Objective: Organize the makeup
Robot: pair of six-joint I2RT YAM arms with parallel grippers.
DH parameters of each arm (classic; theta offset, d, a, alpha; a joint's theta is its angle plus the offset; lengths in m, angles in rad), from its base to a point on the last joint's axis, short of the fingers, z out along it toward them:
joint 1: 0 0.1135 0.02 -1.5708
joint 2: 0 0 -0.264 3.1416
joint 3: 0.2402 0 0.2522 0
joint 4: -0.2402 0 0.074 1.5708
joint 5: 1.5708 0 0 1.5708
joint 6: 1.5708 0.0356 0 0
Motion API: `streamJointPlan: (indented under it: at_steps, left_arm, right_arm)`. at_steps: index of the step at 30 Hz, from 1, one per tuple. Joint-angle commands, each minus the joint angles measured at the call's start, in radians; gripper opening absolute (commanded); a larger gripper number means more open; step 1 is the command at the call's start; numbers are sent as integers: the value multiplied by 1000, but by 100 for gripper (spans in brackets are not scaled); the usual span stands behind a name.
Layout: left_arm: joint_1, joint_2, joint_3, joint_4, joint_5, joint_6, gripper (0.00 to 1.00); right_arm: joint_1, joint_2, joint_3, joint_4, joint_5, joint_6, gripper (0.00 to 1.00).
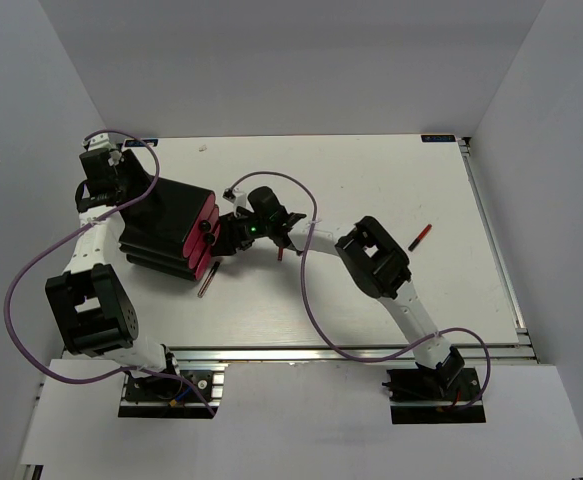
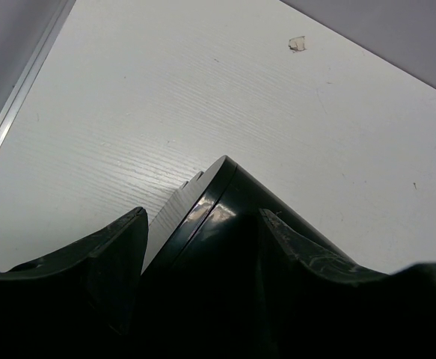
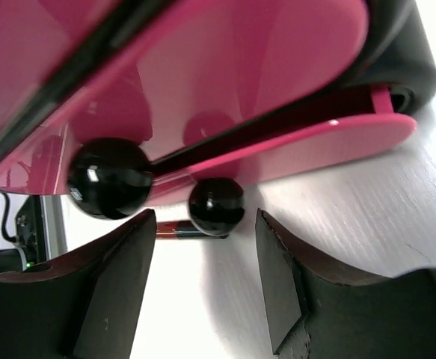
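Note:
The black box with pink drawers stands left of centre. My right gripper is open at the drawer fronts, its fingers either side of the lowest round black knob without touching it. A red-and-black makeup stick lies on the table under that knob, also seen in the top view as a stick in front of the box. Another red-and-black stick lies far right. My left gripper is open and straddles the box's back corner, with a gap showing at the left finger.
A second, larger knob sits just left of and above my right gripper. A small red piece shows beside the right arm's wrist. White walls close in the table on three sides; a metal rail runs along the right edge.

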Motion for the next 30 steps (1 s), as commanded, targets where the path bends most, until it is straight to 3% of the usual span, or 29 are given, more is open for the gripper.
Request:
streamJointPlan:
  at_steps: [1,12,21,23,24,30]
  left_arm:
    - [-22,77,-79,-273,96,-29,69]
    - [-20,91,-54,-287,98,-29,69]
    - [-22,91,-65,-279,98,-32,69]
    - [-20,94,-63,-278,98,-32,69]
    - [-19,96,-63,-278,98,-33,69]
    - [-10,97,-62,-273,101,-33,69]
  right_arm:
    - [2,15,44,1,13,-18,61]
    - [22,69,106,12,26,-18,53]
    - [24,57,84,28,37,-30,23]
    - [18,40,58,30,40,-35,13]
    - [15,32,46,28,43,-33,0]
    - [-4,-51,-98,62,49,-63,0]
